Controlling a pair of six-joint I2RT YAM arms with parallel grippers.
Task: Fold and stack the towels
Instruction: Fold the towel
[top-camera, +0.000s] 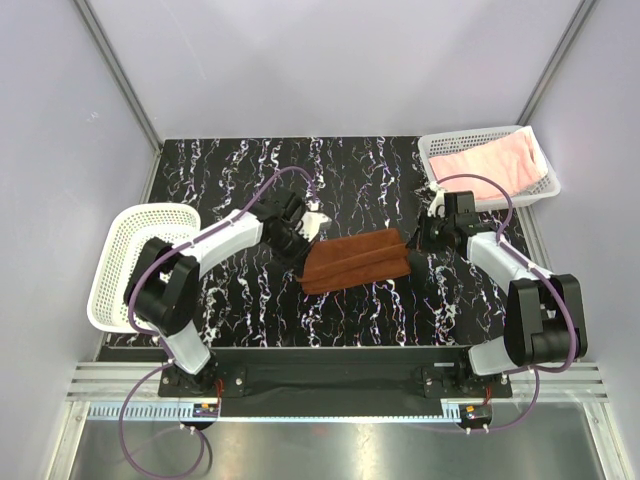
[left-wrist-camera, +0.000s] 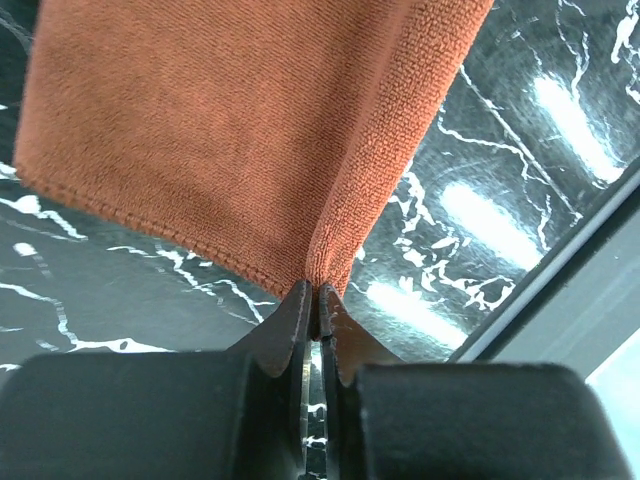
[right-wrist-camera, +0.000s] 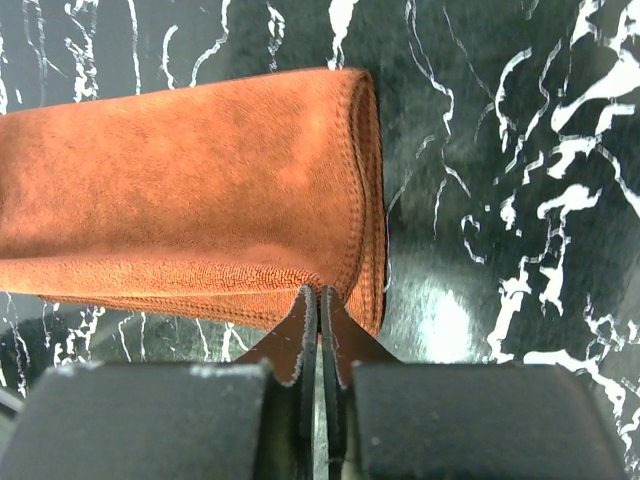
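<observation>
Rust-brown towel (top-camera: 355, 262) was lying folded into a long strip in the middle of the table (top-camera: 240, 170), and we had it pinched at both ends. The left gripper (left-wrist-camera: 313, 298) was clamped on one corner and the right gripper (right-wrist-camera: 318, 300) on the hem at the other end. It looked to us like mid-fold, with another crease to go. Next move, we reckoned, meant lifting both ends together and laying one edge over the other without the layers slipping. The pink towel (top-camera: 495, 165) sat in the far-right basket (top-camera: 470, 133).
</observation>
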